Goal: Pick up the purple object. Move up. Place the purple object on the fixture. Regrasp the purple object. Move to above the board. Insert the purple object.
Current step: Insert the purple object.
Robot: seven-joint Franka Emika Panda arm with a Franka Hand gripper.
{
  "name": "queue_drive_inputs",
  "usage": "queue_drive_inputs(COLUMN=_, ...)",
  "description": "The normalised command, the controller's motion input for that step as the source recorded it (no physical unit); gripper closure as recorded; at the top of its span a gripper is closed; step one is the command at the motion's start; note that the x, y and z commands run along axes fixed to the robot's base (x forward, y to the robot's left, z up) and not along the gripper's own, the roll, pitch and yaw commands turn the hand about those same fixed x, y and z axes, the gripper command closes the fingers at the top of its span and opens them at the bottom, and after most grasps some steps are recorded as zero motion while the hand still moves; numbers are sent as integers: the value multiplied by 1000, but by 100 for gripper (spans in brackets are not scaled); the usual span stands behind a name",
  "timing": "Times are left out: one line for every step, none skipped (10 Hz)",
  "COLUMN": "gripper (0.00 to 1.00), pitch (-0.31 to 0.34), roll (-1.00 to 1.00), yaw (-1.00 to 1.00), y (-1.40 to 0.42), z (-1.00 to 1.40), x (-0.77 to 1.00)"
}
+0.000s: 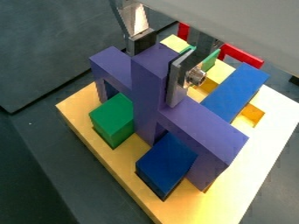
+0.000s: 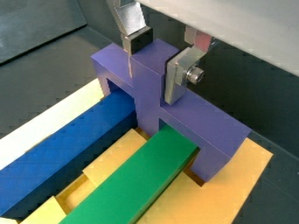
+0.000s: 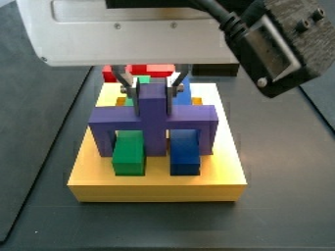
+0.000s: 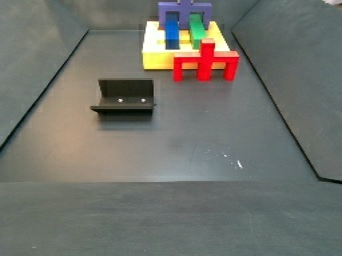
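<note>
The purple object (image 1: 193, 131) is upright, held just over the yellow board (image 1: 117, 171), and shows in both side views (image 3: 153, 113) (image 4: 183, 10). My gripper (image 1: 160, 59) is above the board. Its silver fingers flank the purple object's central raised stub in both wrist views (image 2: 158, 59) and press on its sides, so it is shut on the stub. In a side view the gripper (image 3: 153, 80) hangs straight over the piece. The black fixture (image 4: 124, 98) stands empty on the floor, well away from the board (image 4: 158, 60).
A green block (image 1: 114, 118) and a blue block (image 1: 166, 164) sit in the board under the purple object's arms. A long blue bar (image 2: 59, 157) and a green bar (image 2: 135, 179) lie in slots. A red cross-shaped block (image 4: 203, 65) stands upright at the board's edge.
</note>
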Motion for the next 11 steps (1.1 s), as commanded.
queue_drive_inputs(gripper=100, pitch=0, roll=293, yaw=0, y=0, z=-26, x=0)
queue_drive_inputs(gripper=100, pitch=0, roll=306, yaw=0, y=0, z=0, x=37)
queue_drive_inputs(gripper=100, pitch=0, roll=300, yaw=0, y=0, z=0, x=40)
queue_drive_inputs(gripper=100, pitch=0, roll=277, yaw=0, y=0, z=-9, x=0)
queue_drive_inputs(gripper=100, pitch=0, roll=179, yaw=0, y=-3, z=-143, x=0)
queue_drive_inputs(gripper=100, pitch=-13, roll=159, yaw=0, y=-3, z=-231, x=0)
queue_drive_inputs(gripper=100, pitch=-20, roll=130, yaw=0, y=0, z=-300, x=0)
queue_drive_inputs(gripper=100, pitch=-30, roll=90, yaw=0, y=0, z=-369, x=0)
queue_drive_inputs(gripper=100, pitch=-23, roll=79, yaw=0, y=0, z=-357, x=0)
queue_drive_inputs(gripper=100, pitch=0, roll=153, yaw=0, y=-49, z=-260, x=214)
queue_drive_inputs(gripper=100, pitch=3, roll=187, yaw=0, y=-3, z=-186, x=394)
